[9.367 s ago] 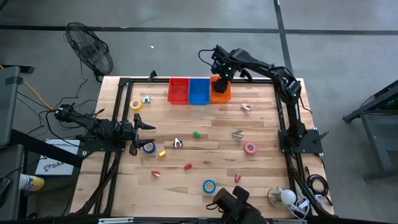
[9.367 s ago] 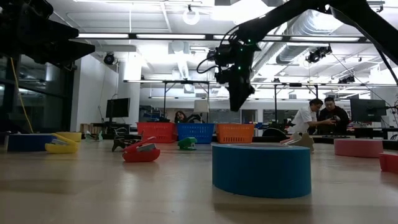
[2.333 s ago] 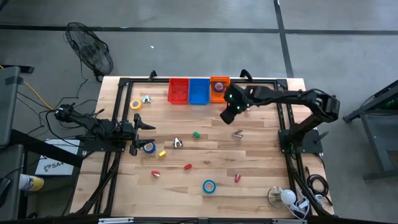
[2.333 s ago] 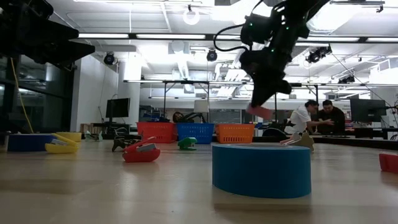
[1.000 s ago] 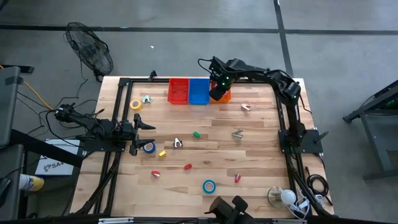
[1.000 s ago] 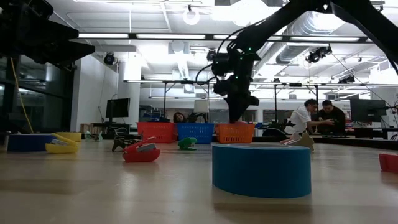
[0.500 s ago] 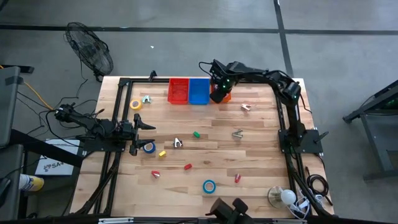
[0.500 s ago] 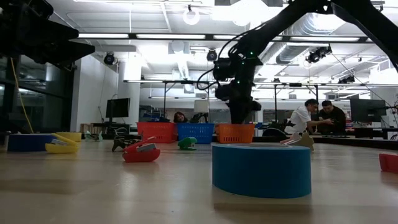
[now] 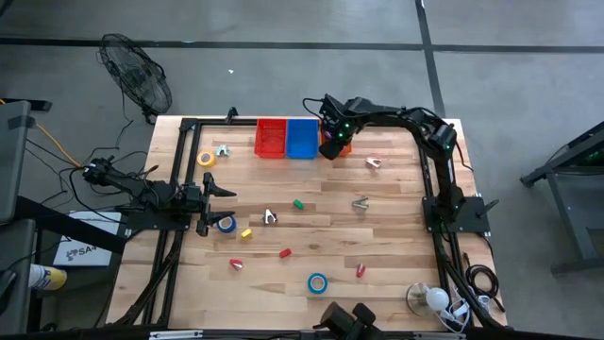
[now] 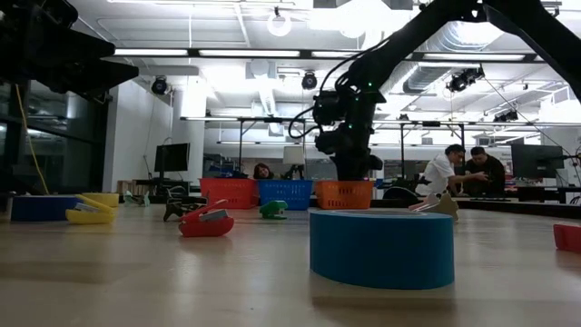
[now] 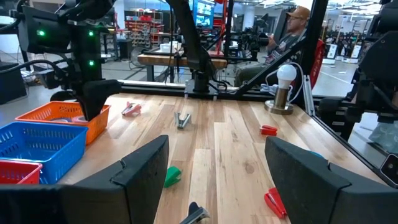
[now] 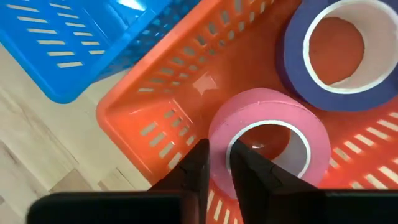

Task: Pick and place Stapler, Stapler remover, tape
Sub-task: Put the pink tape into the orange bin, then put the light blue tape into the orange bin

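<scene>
Loose tape rolls on the wood-plank table (image 9: 396,264): three, smooth rings — one blue roll (image 9: 317,282) nearest the front edge, a second blue roll (image 9: 226,224) by the left hand (image 9: 226,193), one yellow roll (image 9: 206,159) farther back.

Left hand: high over the left edge, fingers spread wide, empty.

Slotted plastic baskets, far edge: three — red (image 9: 270,138), blue (image 9: 302,138), orange (image 12: 161,106).

Orange basket holds two rolls: pink roll (image 12: 267,143), purple roll (image 12: 339,53).

Right hand (image 12: 214,168): reached down into it, fingers narrow astride the pink roll's wall.
</scene>
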### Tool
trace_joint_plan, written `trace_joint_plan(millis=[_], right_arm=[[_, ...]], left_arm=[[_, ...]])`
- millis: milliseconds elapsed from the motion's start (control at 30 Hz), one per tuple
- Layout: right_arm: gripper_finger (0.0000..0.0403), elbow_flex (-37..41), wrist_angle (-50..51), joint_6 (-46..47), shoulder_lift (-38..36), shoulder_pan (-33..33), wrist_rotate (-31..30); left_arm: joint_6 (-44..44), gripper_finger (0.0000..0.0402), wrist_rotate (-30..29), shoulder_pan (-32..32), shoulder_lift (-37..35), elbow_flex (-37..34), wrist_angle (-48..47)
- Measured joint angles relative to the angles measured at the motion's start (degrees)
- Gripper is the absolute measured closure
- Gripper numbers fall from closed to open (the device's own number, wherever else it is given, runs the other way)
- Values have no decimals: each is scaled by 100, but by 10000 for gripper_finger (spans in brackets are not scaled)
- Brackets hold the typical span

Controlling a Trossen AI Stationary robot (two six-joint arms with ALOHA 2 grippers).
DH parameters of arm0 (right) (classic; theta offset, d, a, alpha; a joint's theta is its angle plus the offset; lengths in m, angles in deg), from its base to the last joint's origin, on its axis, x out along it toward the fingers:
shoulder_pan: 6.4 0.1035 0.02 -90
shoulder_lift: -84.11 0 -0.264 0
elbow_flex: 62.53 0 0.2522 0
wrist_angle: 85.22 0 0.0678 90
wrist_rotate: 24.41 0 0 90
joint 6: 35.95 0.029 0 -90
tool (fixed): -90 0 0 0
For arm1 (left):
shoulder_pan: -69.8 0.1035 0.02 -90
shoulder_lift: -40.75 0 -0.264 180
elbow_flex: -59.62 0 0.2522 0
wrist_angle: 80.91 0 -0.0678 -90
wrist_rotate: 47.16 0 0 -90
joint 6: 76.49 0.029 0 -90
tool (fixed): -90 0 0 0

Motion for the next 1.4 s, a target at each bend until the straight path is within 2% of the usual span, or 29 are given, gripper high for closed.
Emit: trace_joint_plan(millis=[400,867,1100,1400], right_arm=[[269,-211,267,-52,-1,-14,-29],[263,-1562,1754,-232,-5,128,-272],[263,-1813,2409,-99,-8,777,-675],[263,-1814,2865,617,-8,2294,-1135]], left_arm=[[-2,140,0,1,0,0,0],[-1,140,0,2,0,0,0],[0,140,0,2,0,0,0],[0,140,-1,2,0,0,0]])
